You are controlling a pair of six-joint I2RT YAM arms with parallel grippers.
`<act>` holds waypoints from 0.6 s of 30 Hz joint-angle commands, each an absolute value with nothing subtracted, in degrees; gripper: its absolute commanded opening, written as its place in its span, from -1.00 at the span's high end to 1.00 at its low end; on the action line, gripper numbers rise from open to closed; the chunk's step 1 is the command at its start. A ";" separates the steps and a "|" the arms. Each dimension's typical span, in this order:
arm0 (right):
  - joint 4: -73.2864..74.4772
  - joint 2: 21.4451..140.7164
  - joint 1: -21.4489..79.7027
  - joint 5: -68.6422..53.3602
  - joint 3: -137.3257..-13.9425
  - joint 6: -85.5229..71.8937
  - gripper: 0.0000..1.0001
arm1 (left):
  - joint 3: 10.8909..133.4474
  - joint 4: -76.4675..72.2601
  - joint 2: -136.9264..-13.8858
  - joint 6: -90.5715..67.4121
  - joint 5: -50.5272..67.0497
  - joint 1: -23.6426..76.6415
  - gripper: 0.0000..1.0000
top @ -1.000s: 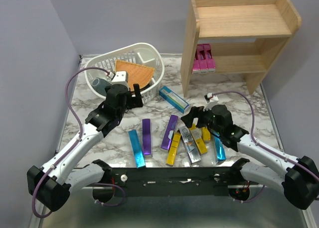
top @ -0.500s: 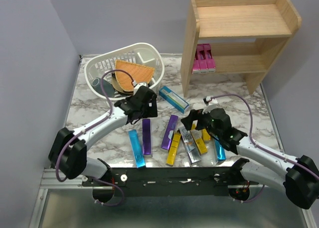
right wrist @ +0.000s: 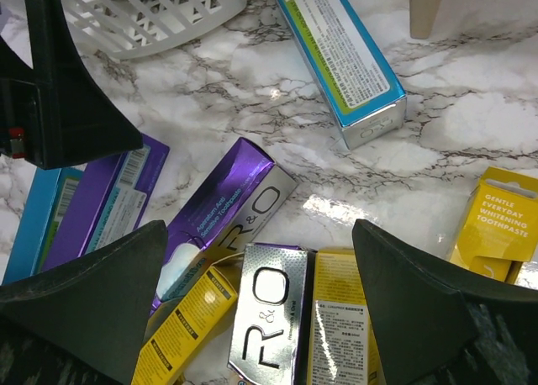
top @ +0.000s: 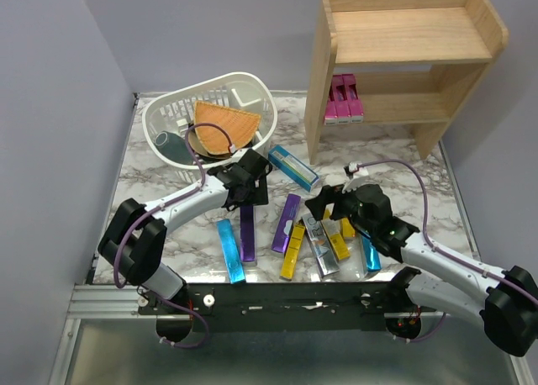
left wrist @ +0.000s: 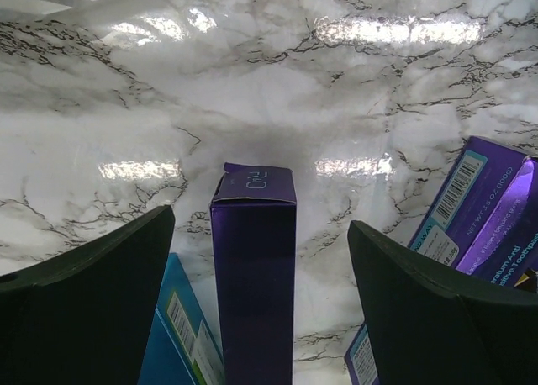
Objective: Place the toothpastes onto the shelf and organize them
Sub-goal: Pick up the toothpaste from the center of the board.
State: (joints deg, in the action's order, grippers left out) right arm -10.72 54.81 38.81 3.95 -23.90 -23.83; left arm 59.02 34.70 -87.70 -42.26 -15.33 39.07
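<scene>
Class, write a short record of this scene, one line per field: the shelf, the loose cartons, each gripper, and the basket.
Shelf: wooden shelf at the far right; pink toothpastes sit at the left end of its lower tier.
Loose cartons: purple, blue, yellow and silver loose cartons lie on the marble table near the arms; a blue carton lies apart, nearer the shelf.
Left arm: left gripper open, jaws either side of the purple carton.
Right arm: right gripper open, above the silver carton.
Basket: white basket at the far left, holding an orange wedge.
</scene>
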 commanded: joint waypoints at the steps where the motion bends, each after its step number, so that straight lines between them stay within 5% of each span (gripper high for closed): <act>1: -12.13 56.34 40.25 3.08 -23.99 -22.50 -0.99 | 57.66 33.05 -88.94 -43.86 -12.92 39.29 -0.92; 18: -10.99 54.23 41.84 10.45 -23.12 -23.38 -0.98 | 65.65 34.10 -91.92 -43.68 -14.15 45.79 -0.90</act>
State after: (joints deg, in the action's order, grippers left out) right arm -10.81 56.03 41.32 5.98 -23.88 -22.92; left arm 61.54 34.15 -90.04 -43.42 -13.37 44.23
